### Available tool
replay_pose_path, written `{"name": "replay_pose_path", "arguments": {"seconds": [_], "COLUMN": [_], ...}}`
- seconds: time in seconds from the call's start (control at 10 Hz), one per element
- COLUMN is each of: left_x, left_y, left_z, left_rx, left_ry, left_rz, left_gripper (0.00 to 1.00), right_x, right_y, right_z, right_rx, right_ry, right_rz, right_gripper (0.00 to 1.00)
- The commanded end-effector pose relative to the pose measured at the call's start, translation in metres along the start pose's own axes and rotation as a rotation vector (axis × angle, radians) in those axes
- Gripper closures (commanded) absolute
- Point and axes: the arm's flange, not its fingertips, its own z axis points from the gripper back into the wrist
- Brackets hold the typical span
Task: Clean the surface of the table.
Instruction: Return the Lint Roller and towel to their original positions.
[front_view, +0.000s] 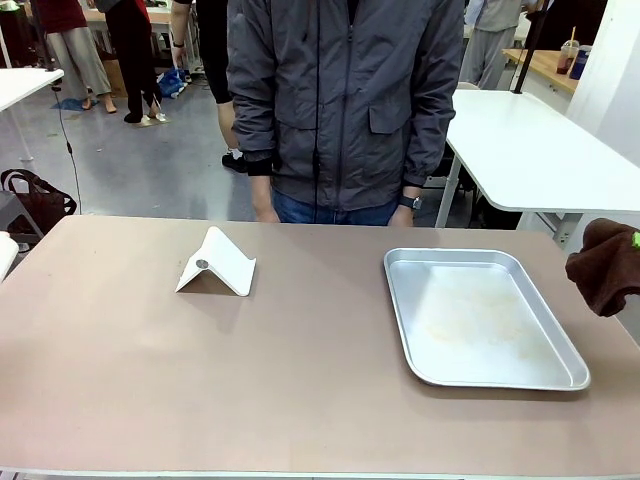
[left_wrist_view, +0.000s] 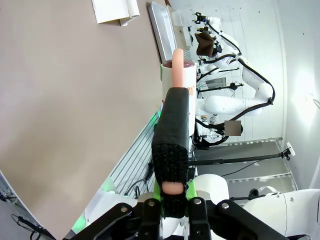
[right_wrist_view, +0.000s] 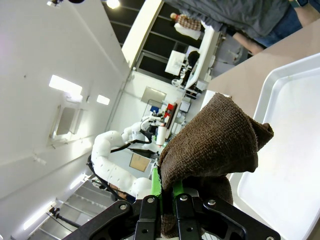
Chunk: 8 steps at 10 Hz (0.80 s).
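Table (front_view: 300, 370): brownish top spanning the foreground, a person standing at its far edge. On it we list a white folded stand (front_view: 216, 264) left of centre and a silver tray (front_view: 480, 318) to the right. Right gripper (right_wrist_view: 167, 199): pinching a brown cloth (right_wrist_view: 212, 145) beside the tray. Left gripper (left_wrist_view: 174, 200): clamping a dark-sleeved roller handle (left_wrist_view: 172, 135).

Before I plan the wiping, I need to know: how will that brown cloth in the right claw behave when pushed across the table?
The brown cloth droops in folds from the right claw, so it is probably floppy and light. Its nubby weave suggests it will drag, not slide.
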Motion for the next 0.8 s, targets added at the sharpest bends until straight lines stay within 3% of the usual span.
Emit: {"name": "replay_pose_path", "arguments": {"seconds": [0.0,0.1,0.2,0.5,0.7], "left_x": [0.005,0.013,0.020,0.044,0.072], "left_y": [-0.014,-0.030,-0.049,-0.099,-0.131], "left_z": [-0.008,-0.019,-0.031,-0.069,-0.104], "left_rx": [-0.002,-0.031,-0.009,0.050,0.108], "left_ry": [-0.002,0.028,0.003,0.055,0.136], "left_rz": [-0.013,-0.033,0.001,0.036,0.027], "left_gripper": [0.81,0.81,0.81,0.81,0.81], "right_x": [0.000,0.004,0.010,0.013,0.015], "right_y": [0.000,0.006,0.014,0.021,0.022], "right_z": [0.000,-0.023,-0.056,-0.145,-0.206], "right_rx": [0.000,-0.022,-0.049,-0.187,-0.264], "right_ry": [0.000,0.046,0.097,0.201,0.237], "right_rz": [0.000,0.005,0.029,0.021,0.068], "right_gripper": [0.91,0.91,0.91,0.91,0.91]}}
